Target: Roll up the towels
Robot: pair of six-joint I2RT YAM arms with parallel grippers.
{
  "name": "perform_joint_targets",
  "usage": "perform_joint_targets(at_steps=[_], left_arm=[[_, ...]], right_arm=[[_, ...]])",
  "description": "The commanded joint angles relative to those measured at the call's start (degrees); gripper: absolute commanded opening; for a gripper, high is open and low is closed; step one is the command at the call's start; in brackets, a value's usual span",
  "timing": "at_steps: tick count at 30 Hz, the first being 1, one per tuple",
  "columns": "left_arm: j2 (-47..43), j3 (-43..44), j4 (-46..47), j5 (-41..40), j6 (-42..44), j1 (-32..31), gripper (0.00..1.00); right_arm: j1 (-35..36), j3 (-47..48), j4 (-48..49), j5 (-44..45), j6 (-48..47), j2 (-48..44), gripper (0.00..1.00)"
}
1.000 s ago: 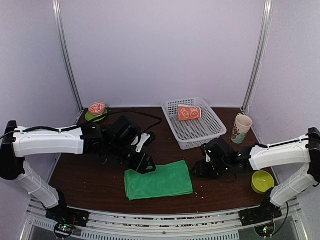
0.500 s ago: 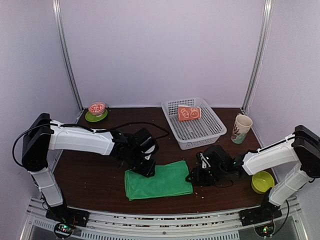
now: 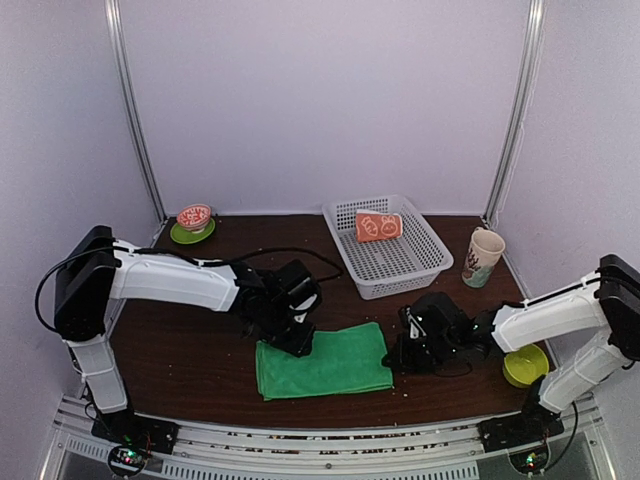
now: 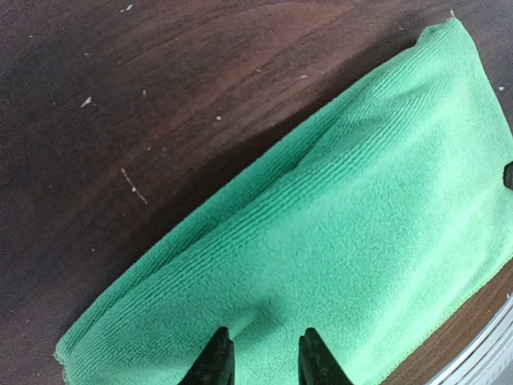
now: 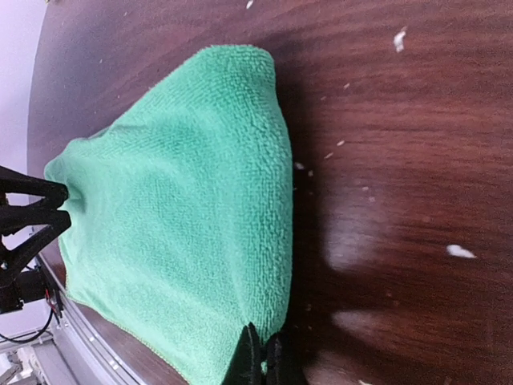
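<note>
The green towel lies folded flat on the dark wooden table near the front edge. My left gripper is down at its far side, in from the left corner; in the left wrist view its fingertips sink into the cloth, which puckers between them. My right gripper sits at the towel's right edge, and in the right wrist view it is shut on a thin pinch of that edge. The orange towel with white prints lies rolled in the basket.
A white plastic basket stands at the back centre-right. A printed cup is to its right, and a yellow-green bowl sits by the right arm. A red bowl on a green plate stands at the back left.
Both grippers have come down to the green towel, the left still part open at its far side, in from the left corner, the right closed on its right edge. The towel has shifted slightly right.
</note>
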Motion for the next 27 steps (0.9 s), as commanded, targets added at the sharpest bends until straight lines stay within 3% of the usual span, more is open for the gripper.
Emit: perform_joint_targets(at_steps=[1, 5, 12, 27], left_arm=[[1.29, 4.09, 3.03, 2.60, 0.77, -0.78, 0.29], [2.65, 9.67, 3.47, 3.07, 1.24, -0.78, 0.30], [5.28, 17.15, 5.68, 7.88, 1.82, -0.78, 0.31], [5.28, 8.10, 9.00, 10.57, 0.48, -0.78, 0.30]], right_arm=[[-0.77, 2.79, -17.60, 9.77, -7.27, -7.12, 0.00], [-0.81, 5.99, -29.26, 17.00, -13.25, -12.09, 0.00], [-0.70, 10.82, -41.30, 23.88, -17.92, -15.53, 0.00], [6.08, 17.42, -36.78, 25.60, -19.90, -5.87, 0.00]])
